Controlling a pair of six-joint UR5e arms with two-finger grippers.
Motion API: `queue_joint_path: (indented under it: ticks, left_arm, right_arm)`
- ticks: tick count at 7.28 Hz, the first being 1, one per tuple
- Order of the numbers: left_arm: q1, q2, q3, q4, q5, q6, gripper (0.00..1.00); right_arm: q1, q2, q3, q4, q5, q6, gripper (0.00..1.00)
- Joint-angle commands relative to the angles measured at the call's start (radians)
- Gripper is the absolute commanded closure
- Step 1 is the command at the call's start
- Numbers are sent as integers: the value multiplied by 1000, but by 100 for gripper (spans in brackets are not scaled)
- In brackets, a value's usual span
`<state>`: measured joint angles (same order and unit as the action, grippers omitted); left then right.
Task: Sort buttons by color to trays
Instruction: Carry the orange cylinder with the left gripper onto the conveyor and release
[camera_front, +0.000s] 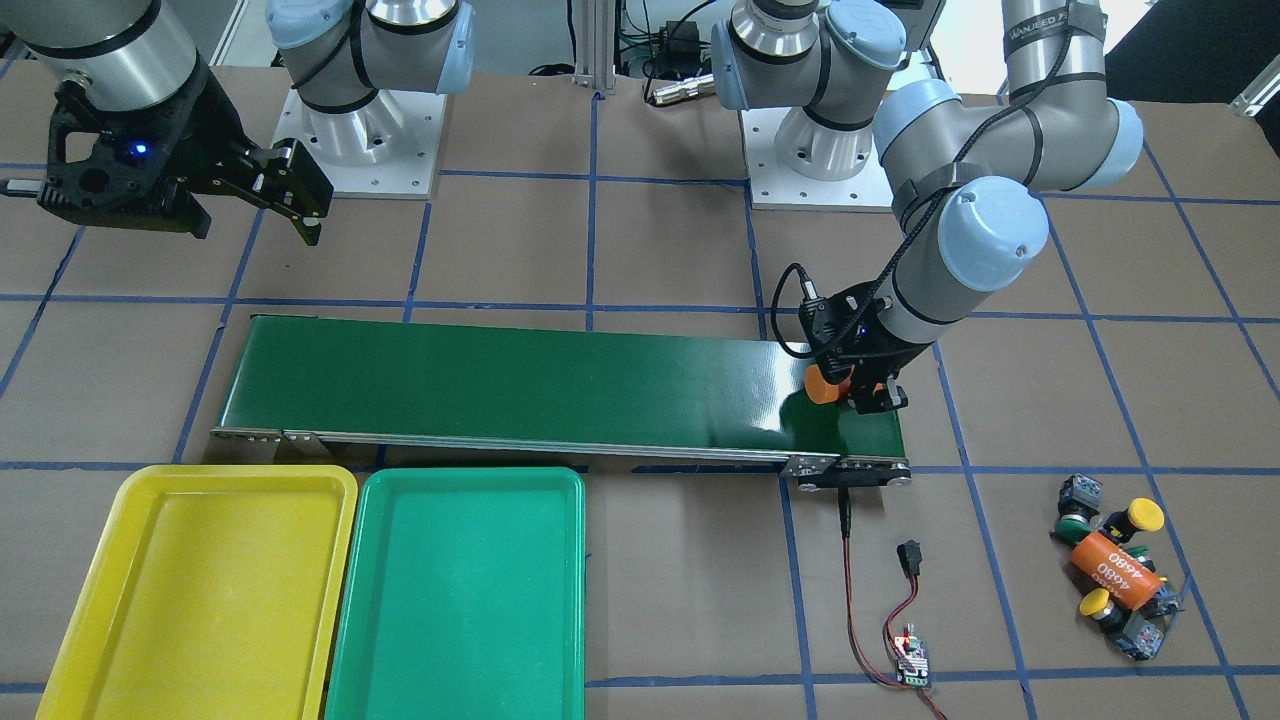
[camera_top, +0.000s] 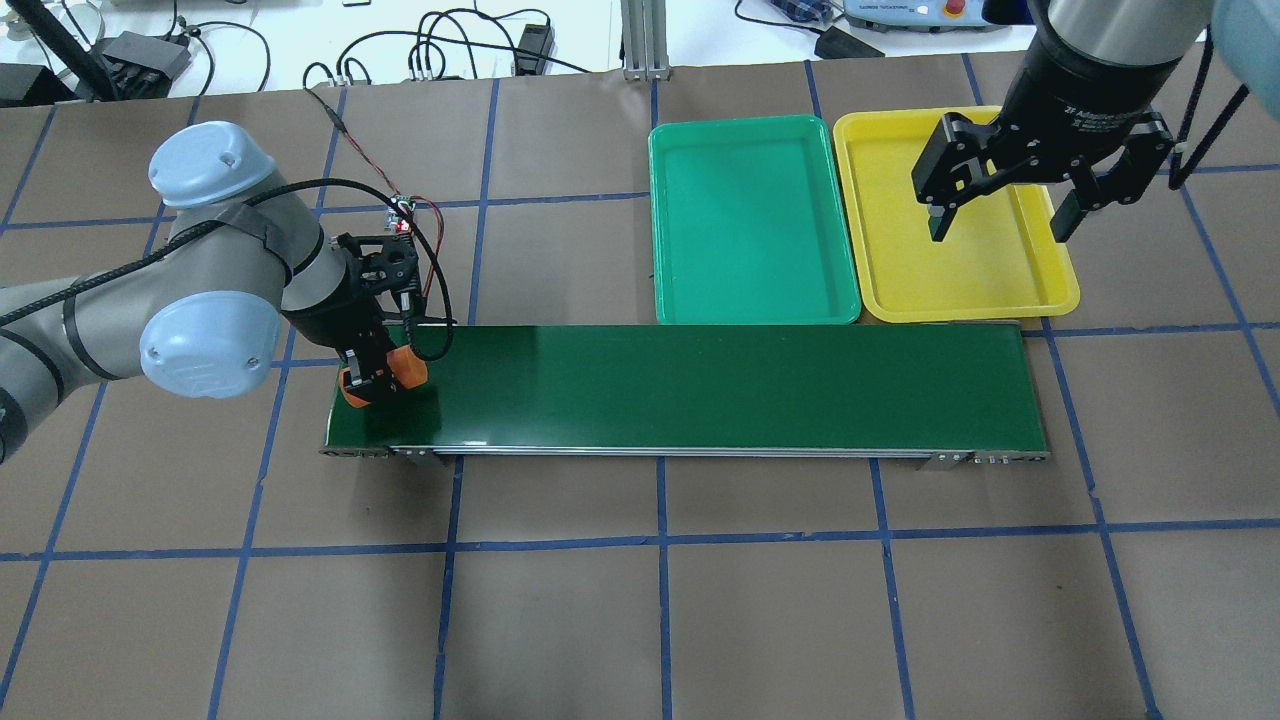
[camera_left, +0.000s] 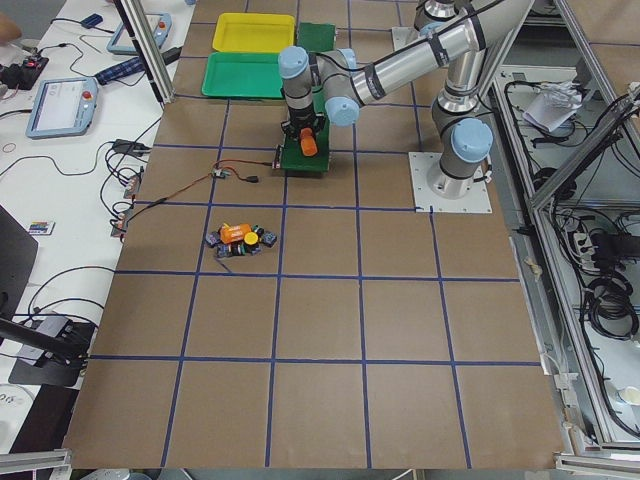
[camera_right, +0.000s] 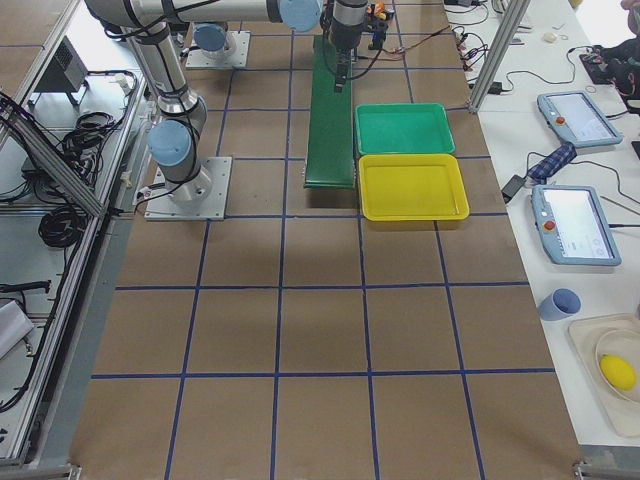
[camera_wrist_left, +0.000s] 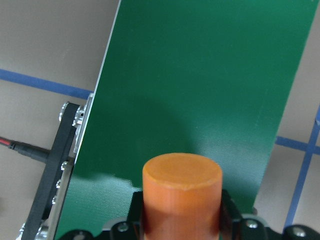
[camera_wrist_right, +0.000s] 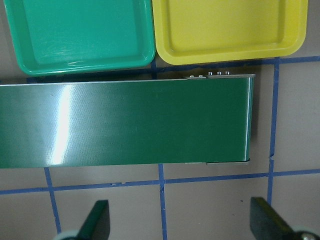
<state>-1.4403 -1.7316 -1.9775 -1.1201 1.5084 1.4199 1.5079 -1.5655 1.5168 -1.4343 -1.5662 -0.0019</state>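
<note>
Papered table (camera_front: 660, 250): left gripper (camera_top: 378, 383) releasing orange cylinder (camera_wrist_left: 182, 190) at belt (camera_front: 500, 385) end; right gripper (camera_top: 1000, 228) hanging, fingers apart; buttons (camera_front: 1145, 515) likely light, rigid: grip bodies.

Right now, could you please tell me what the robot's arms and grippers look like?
Both the left arm and right arm are silver tubes with pale blue joint caps; a black cable is strapped along the left. The left gripper and right gripper are black, with two fingers each; the right bears small white lettering.
</note>
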Motion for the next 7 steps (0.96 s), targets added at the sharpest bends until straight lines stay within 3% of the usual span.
queue_joint_path:
  ticks: [1, 3, 4, 6, 7]
  left_arm:
    - [0, 26, -5, 5, -10, -33, 0]
    - [29, 78, 34, -88, -11, -33, 0]
    - [96, 67, 89, -134, 1, -38, 0]
    - [252, -18, 219, -133, 1, -167, 0]
    - [277, -76, 298, -132, 0, -271, 0]
  right_arm:
    - [0, 1, 0, 0, 0, -1, 0]
    - [0, 1, 0, 0, 0, -1, 0]
    - [0, 1, 0, 0, 0, -1, 0]
    - [0, 1, 0, 0, 0, -1, 0]
    - [0, 1, 0, 0, 0, -1, 0]
